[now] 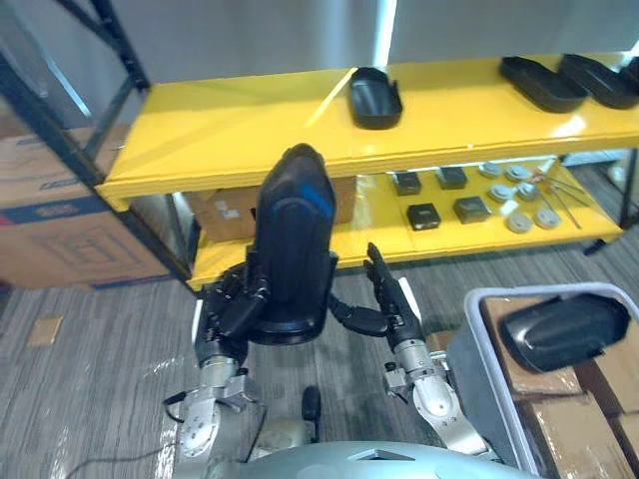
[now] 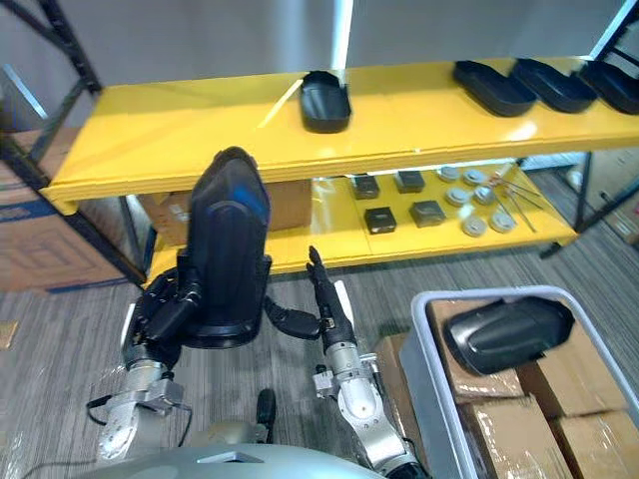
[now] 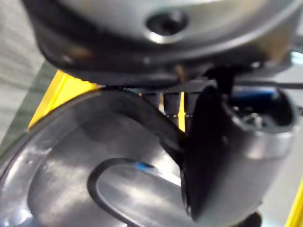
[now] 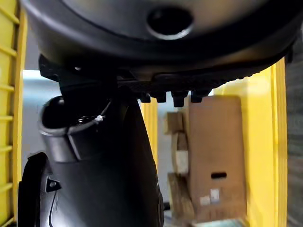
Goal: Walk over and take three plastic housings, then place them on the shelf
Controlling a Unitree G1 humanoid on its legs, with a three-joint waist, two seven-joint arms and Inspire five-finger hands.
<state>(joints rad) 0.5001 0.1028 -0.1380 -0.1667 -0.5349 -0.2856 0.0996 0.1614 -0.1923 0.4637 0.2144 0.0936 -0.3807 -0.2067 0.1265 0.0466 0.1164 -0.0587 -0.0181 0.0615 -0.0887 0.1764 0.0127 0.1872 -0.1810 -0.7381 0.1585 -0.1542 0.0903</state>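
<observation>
1. Now, closest to the robot, a black plastic housing (image 1: 293,249) stands upright in front of it. It is a long, smooth, glossy shell with a rounded top and a raised centre panel.
2. The left hand (image 1: 232,304) curls its fingers round the housing's lower left edge, likely bearing most of the weight.
3. The right hand (image 1: 397,309), just right of the housing, has its fingers straight and clear of it. Its thumb reaches to the base, seemingly as a prop.
4. Right of the housing and lower, a grey bin (image 1: 474,379) holds a second housing (image 1: 564,329) on cardboard boxes (image 1: 584,419).
5. Beyond the housing runs a yellow shelf (image 1: 220,130), flat and shiny. A third housing (image 1: 374,98) lies there, seemingly hollow side up, with more housings (image 1: 544,85) farther right. The held one probably belongs beside them.
</observation>
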